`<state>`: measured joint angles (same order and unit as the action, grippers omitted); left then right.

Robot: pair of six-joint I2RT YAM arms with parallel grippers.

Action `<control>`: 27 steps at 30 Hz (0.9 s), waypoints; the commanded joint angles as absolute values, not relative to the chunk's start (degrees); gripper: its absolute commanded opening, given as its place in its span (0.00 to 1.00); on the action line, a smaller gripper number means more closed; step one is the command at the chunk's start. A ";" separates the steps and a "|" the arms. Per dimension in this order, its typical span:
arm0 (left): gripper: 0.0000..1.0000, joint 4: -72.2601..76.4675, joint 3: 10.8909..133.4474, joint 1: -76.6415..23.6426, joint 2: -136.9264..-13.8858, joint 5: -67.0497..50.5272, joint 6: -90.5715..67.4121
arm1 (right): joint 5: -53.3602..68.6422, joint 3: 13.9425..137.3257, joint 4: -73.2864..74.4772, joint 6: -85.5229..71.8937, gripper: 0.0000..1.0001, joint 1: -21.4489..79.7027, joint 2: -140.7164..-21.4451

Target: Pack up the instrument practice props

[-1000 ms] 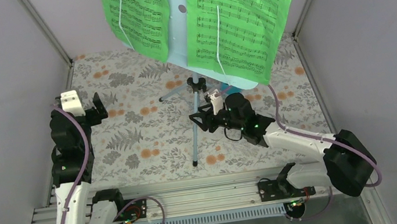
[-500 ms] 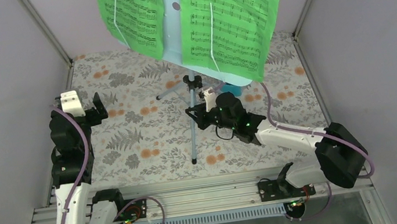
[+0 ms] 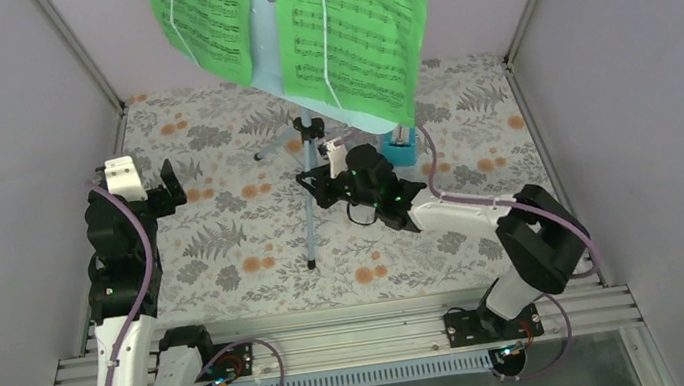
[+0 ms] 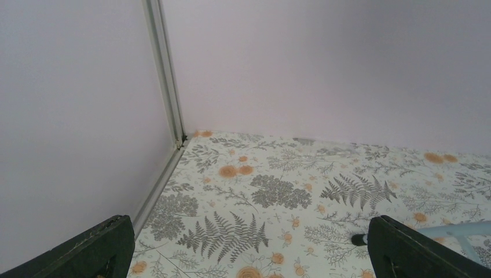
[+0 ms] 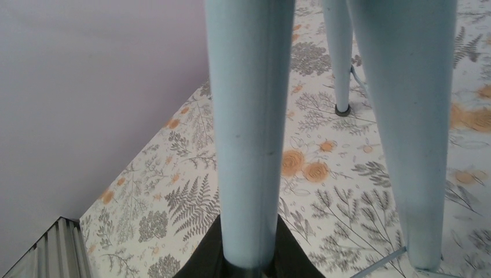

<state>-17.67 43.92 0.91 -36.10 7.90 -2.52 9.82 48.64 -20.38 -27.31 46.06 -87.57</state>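
Observation:
The pale blue music stand (image 3: 270, 57) stands at the back middle, with bright green sheet-music pages (image 3: 351, 35) on its hole-punched desk. My right gripper (image 3: 319, 188) is shut on one of the stand's tubes just below the tripod hub. In the right wrist view that tube (image 5: 249, 116) fills the gap between the black fingers (image 5: 200, 263). The small blue metronome (image 3: 402, 151) sits on the table right of the stand. My left gripper (image 3: 162, 190) is open and empty at the far left, over the cloth. One stand leg (image 4: 463, 229) shows in the left wrist view.
A floral cloth (image 3: 233, 238) covers the table. Grey walls with metal corner posts (image 3: 81, 53) close in the left, back and right. The rail with the arm bases (image 3: 338, 340) runs along the near edge.
My right gripper has moved left and slightly back with the stand in its grip. The stand and pages shifted left, uncovering the metronome. The left arm has not moved.

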 commanded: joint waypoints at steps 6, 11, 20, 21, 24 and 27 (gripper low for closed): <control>1.00 -16.72 43.52 1.14 -35.58 7.04 -2.51 | 17.25 61.68 -24.26 -23.18 0.04 47.99 -100.42; 1.00 -16.66 43.51 1.14 -35.68 6.75 -2.57 | 20.42 70.56 -23.28 -22.16 0.04 49.20 -107.49; 1.00 -16.45 43.62 1.15 -35.72 6.44 -2.55 | 22.94 89.46 -16.15 -18.45 0.04 51.65 -122.07; 1.00 -16.44 43.60 1.14 -35.69 6.34 -2.55 | 23.47 91.44 -15.35 -18.30 0.04 51.78 -123.58; 1.00 -16.37 43.59 1.15 -35.68 6.25 -2.56 | 25.06 97.11 -13.98 -18.32 0.04 52.03 -127.78; 1.00 -16.32 43.64 1.14 -35.62 6.39 -2.51 | 25.85 103.78 -11.96 -18.11 0.04 52.29 -131.84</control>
